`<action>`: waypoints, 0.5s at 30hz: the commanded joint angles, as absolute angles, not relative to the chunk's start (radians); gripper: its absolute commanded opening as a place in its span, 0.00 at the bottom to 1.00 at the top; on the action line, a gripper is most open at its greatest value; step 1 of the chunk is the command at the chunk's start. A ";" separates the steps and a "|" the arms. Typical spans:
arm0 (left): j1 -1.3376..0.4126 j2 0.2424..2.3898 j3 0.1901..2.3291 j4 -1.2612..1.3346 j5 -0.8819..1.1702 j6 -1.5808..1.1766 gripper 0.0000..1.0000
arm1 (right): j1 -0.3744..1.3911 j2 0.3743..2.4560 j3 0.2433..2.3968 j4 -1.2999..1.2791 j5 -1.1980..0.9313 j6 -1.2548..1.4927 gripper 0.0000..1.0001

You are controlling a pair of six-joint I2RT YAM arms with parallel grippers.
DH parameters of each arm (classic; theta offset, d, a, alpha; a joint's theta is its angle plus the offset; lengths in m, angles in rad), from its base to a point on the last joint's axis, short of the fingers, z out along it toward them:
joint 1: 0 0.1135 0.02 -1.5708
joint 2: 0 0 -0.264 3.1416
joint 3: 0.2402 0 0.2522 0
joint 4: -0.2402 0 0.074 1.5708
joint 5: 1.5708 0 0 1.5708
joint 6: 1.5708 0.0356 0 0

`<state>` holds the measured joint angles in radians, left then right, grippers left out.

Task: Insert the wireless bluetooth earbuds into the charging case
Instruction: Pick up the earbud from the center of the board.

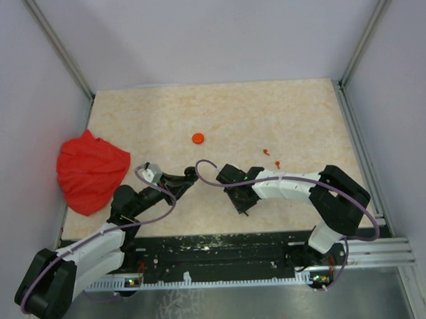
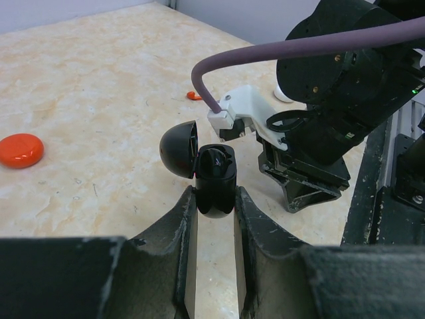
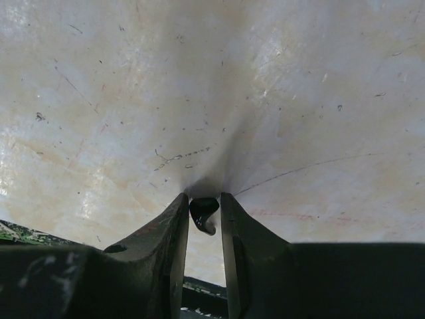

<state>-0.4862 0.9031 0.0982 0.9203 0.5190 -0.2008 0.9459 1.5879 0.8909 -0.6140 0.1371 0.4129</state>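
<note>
My left gripper (image 2: 214, 199) is shut on the black charging case (image 2: 216, 174). The case stands upright well above the table with its round lid (image 2: 178, 147) swung open to the left. In the top view this gripper (image 1: 186, 174) is left of centre, near the front. My right gripper (image 3: 204, 199) points down at the table, its jaws closed on a tiny black earbud (image 3: 203, 214) at their tips. In the top view it (image 1: 243, 207) is right of the case. Two orange-red earbuds (image 1: 266, 152) (image 1: 277, 162) lie behind the right arm.
An orange disc (image 1: 198, 138) lies mid-table; it also shows in the left wrist view (image 2: 20, 149). A crumpled red cloth (image 1: 91, 171) sits at the left edge. Metal frame posts and walls border the table. The right arm's wrist (image 2: 332, 100) is close beside the case.
</note>
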 commanded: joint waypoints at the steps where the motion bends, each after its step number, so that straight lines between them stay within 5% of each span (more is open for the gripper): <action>1: -0.481 0.905 0.089 0.957 0.536 -0.198 0.01 | 0.945 1.598 0.881 -0.600 0.151 0.425 0.25; 15: -0.480 0.939 0.092 1.030 0.568 -0.210 0.01 | 0.946 1.437 0.943 -0.596 0.193 0.399 0.18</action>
<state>-0.4862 0.9276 0.0982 0.9524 0.5419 -0.2047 0.9459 1.5482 0.8909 -0.6193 0.1452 0.4118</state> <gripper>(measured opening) 0.287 0.203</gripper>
